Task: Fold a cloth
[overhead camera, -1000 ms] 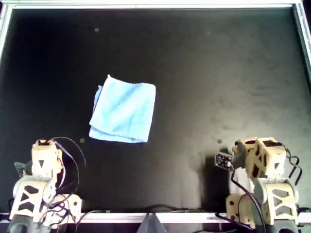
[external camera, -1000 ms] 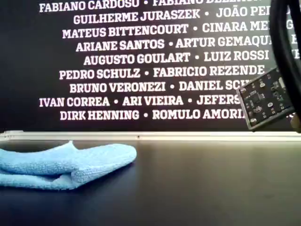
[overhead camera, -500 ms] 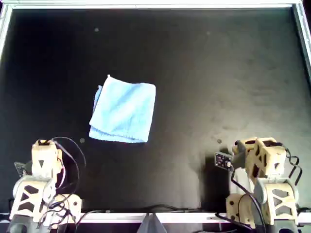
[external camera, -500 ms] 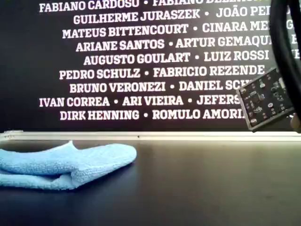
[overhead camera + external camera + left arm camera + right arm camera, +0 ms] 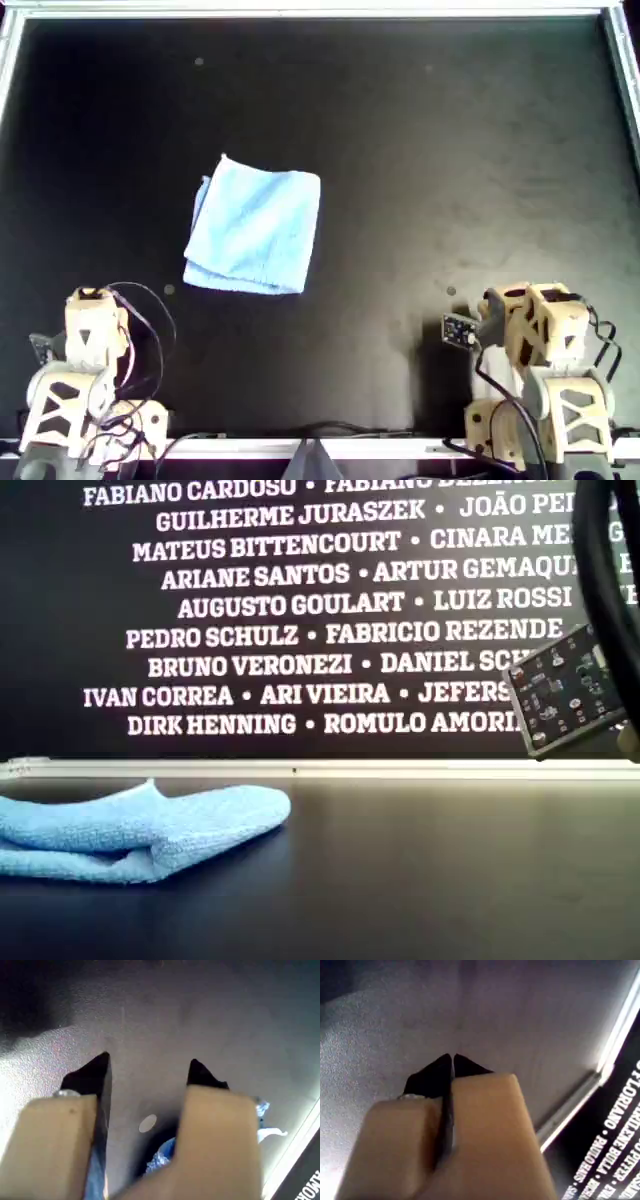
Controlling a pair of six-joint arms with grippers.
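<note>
Though both arms sit parked at the near edge of the black table (image 5: pixel 450 150), my first gripper (image 5: pixel 147 1067) hangs with its jaws spread over bare surface, and my second gripper (image 5: pixel 451 1062) is clenched on nothing. Farther out, toward the overhead view's left of centre and well apart from both arms, the cloth (image 5: pixel 255 227) lies already folded into a compact, layered, nearly square pad. The folding looks essentially done, unless one more fold is wanted; its slightly longer axis runs near to far, tilted a little, with the rounded fold toward the exterior view's right.
</note>
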